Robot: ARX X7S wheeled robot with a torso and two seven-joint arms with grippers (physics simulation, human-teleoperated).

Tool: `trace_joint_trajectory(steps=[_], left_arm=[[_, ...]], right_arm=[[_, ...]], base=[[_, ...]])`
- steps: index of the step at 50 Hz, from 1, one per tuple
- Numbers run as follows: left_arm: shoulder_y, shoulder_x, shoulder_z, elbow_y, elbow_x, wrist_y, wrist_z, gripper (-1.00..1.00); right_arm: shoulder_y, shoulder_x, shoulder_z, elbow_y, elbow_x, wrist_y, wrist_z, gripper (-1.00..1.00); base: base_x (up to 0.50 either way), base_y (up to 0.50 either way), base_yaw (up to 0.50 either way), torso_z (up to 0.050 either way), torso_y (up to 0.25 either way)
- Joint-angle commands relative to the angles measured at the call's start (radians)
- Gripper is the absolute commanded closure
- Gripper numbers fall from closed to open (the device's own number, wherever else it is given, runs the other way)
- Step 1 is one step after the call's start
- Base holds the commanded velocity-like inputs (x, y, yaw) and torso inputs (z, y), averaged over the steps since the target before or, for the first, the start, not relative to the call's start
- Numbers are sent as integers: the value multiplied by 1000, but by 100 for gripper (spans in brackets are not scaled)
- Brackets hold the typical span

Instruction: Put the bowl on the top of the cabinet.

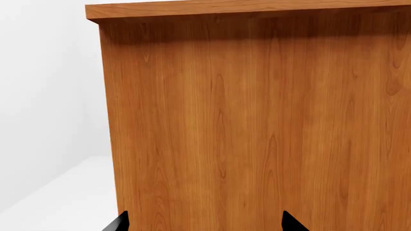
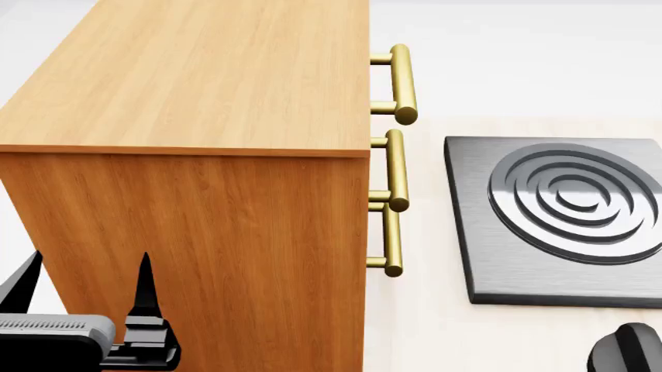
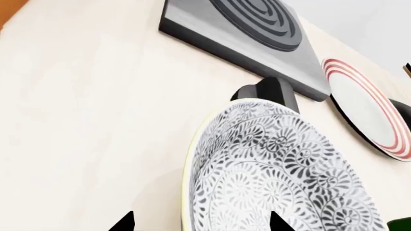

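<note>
Nearest me, my left hand [image 2: 88, 291] hangs low by the cabinet [image 2: 207, 217], fingers spread wide and holding nothing, facing its plain wood side. My right hand [image 3: 199, 225] sits just over the bowl [image 3: 270, 173], which rests on the pale desk [image 3: 83, 96]; its fingertips straddle the near rim with a wide gap, not gripping. Beyond the bowl lie a grey ringed slab [image 3: 257, 29] and a red-rimmed plate [image 3: 369, 108]. The cabinet's brass handles [image 2: 398, 147] face the slab.
</note>
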Motion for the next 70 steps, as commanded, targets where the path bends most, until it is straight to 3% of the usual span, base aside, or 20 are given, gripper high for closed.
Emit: trace_joint_trajectory(steps=[1, 50, 51, 70], left_arm=[[-1, -4, 2, 4, -5, -3, -4, -100], [-3, -15, 14, 1, -16, 6, -17, -100], [-3, -15, 14, 0, -16, 7, -17, -100], [-3, -18, 19, -7, -19, 13, -22, -100]], right_arm=[[5, -1, -12, 10, -11, -2, -1, -100], [-6, 3, -21, 39, -27, -35, -9, -100], [-5, 2, -21, 41, -30, -38, -9, 100], [58, 23, 33, -62, 67, 30, 54, 100]], base=[[0, 0, 0, 0, 0], [0, 0, 0, 0, 0], [0, 0, 0, 0, 0], [0, 0, 0, 0, 0]])
